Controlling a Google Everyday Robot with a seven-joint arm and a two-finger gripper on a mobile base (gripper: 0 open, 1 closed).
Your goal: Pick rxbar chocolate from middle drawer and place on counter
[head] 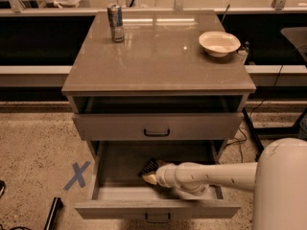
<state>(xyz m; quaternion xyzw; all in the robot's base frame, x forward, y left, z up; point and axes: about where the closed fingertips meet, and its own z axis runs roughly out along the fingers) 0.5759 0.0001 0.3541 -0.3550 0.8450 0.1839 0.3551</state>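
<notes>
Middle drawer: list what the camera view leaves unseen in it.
All in the camera view:
1. The tool, inside the middle drawer: outline blurred into the dark rxbar chocolate at its tip.
2. The rxbar chocolate: print too small; part behind the tool.
3. Drawer floor, right side: hidden by the arm.
4. The robot body: cut by the right and bottom edges.

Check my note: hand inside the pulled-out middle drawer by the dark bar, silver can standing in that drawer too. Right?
No: the camera view shows the can on the counter. The hand is inside the middle drawer by the dark bar.
</notes>
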